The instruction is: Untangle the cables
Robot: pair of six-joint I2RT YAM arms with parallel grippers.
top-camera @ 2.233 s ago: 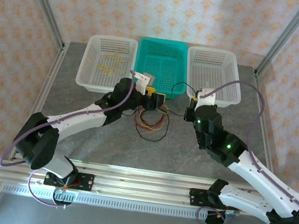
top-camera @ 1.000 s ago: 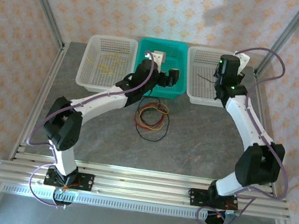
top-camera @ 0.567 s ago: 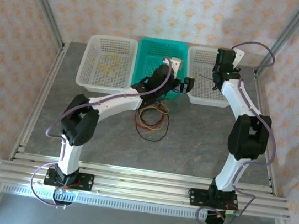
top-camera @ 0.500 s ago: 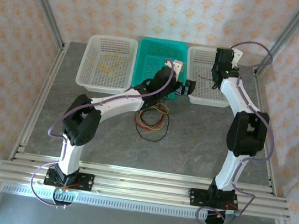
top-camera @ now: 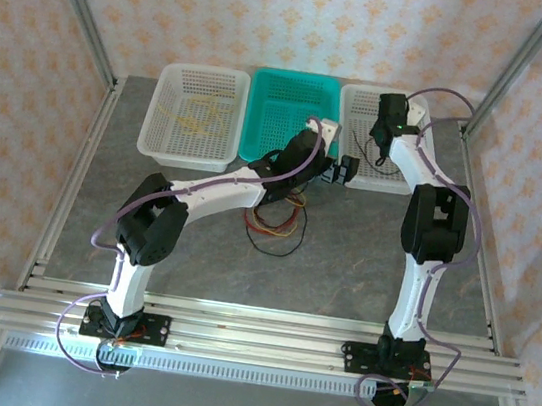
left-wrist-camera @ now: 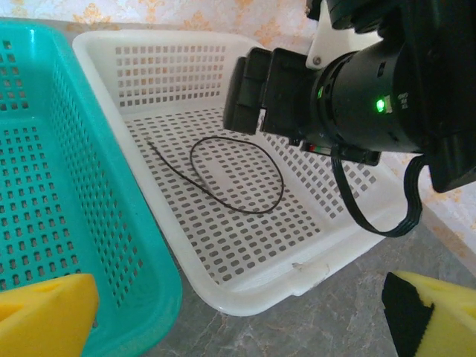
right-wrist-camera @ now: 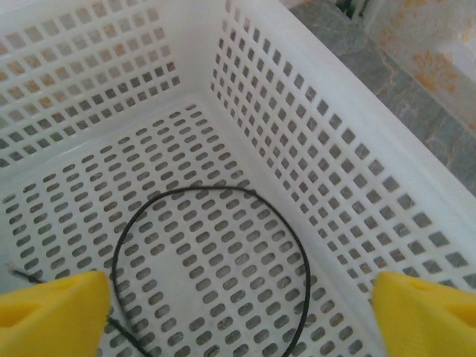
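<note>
Over the white basket at the upper right of the overhead view, the right gripper hangs with its yellow fingers spread wide and nothing between them. A single black cable lies loose as an open loop on the basket floor below. The left gripper, likewise spread and empty, points at the same basket from just beside the teal basket. A yellow cable lies in the other white basket at upper left. The rest of the cables, red, yellow and black loops lying over one another, sit on the grey table at centre frame, near the left arm. These wires look feather-light and limp yet slightly springy. Their smooth sheathing is likely to slip from a loose pinch, and a pulled wire may drag its neighbours along where they cross. The best hold appears to be an outer arc where one colour stands clear of the others, with the fingers closed fully on that single strand and lifted slowly so that it slides free.
</note>
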